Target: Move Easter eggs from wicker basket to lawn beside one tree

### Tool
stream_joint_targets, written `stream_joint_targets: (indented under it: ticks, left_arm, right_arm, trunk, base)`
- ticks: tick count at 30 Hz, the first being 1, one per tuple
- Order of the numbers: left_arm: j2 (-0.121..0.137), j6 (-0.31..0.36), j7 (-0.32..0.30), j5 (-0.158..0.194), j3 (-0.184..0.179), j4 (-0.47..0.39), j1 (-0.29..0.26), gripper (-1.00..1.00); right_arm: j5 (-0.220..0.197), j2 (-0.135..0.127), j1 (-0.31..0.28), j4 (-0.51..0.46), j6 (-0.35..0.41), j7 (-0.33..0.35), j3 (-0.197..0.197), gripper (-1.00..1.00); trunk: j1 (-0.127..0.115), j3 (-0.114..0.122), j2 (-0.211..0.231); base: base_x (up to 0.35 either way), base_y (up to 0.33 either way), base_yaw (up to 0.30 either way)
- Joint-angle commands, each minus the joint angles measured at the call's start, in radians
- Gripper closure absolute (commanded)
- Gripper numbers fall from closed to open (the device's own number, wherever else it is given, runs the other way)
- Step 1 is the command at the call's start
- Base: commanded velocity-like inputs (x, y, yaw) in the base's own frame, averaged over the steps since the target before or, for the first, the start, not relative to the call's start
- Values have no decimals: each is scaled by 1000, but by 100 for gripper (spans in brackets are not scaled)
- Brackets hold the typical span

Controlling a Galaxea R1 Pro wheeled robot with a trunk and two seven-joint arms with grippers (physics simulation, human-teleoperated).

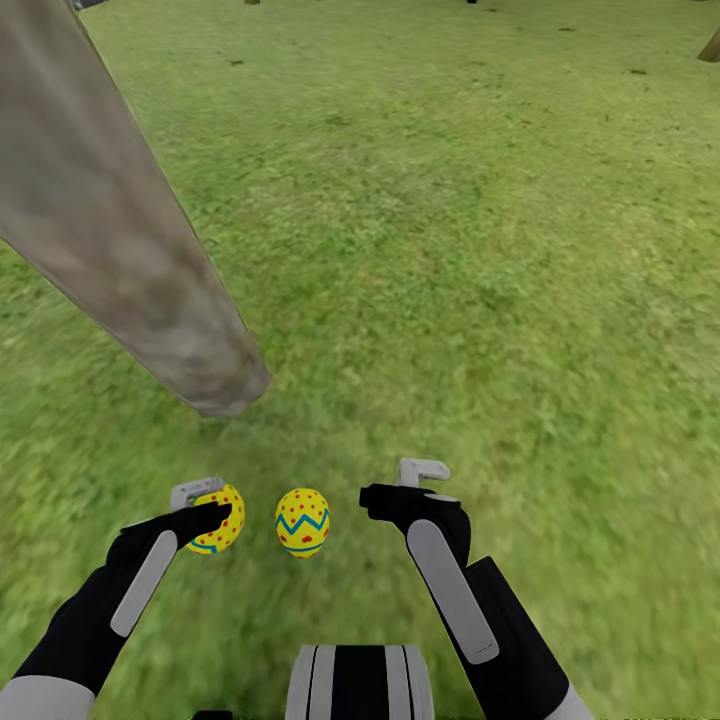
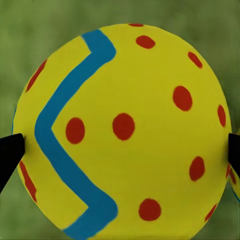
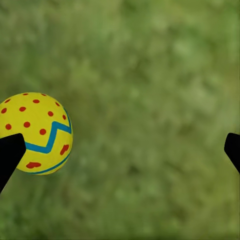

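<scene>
Between the left claw's (image 1: 205,515) fingers sits one Easter egg (image 1: 220,520).

Two Easter eggs (image 1: 302,522) near tree (image 1: 120,250)

Both arms are glossy black with long grey inlay strips along the forearms and white upper sleeves. Each gripper, left (image 1: 208,508) and right (image 1: 410,487), carries a pale grey bracket. The trunk (image 1: 360,682) is white with black stripes.

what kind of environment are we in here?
Looks like a simulated garden or yard: a wide mottled green lawn, a thick grey-brown tree trunk rising from it, and more trunk bases far off. Two Easter eggs sit near the grippers.
</scene>
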Motion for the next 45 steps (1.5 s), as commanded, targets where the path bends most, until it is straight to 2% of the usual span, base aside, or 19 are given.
stream_joint_targets:
  ticks: [1, 10, 12, 14, 18, 28, 37, 45]
  left_arm:
    - [3, 1, 10, 12, -2, -1, 0, 100]
    - [3, 1, 10, 13, -2, -4, 0, 100]
    - [2, -1, 10, 13, -1, -10, 0, 100]
    - [1, -12, 9, 13, -1, -13, -1, 100]
    - [3, -20, 9, 12, -2, -10, -2, 100]
    - [-2, -42, 10, 13, -5, -5, -17, 100]
    - [-2, -42, 9, 13, -5, -4, -17, 100]
    - [-2, -42, 9, 13, -5, -5, -17, 100]
  right_arm:
    - [-9, 0, -1, -1, 2, -10, 1, -100]
    - [-9, 0, -1, -1, 1, -10, 3, -100]
    - [-8, -1, -1, -1, 1, -10, 17, -100]
    - [-8, 0, -1, -1, 0, -10, 35, -100]
    - [-9, 0, -1, -1, -2, -10, 43, -100]
    - [-8, 0, -1, -1, -2, -10, 44, -100]
    - [-9, 0, -1, -1, -3, -9, 44, -100]
    - [-9, 0, -1, -1, -3, -9, 44, -100]
  trunk:
    - [0, -1, 0]
    - [3, -32, -2]
    - [4, -39, -3]
    - [4, -39, -3]
    - [5, -47, -3]
    - [6, -55, -4]
    - [9, -78, -5]
    - [10, -86, -5]
  base:
    - [0, 0, 0]
    - [0, 0, 0]
    - [0, 0, 0]
    - [0, 0, 0]
    - [0, 0, 0]
    - [0, 0, 0]
    - [0, 0, 0]
    - [0, 0, 0]
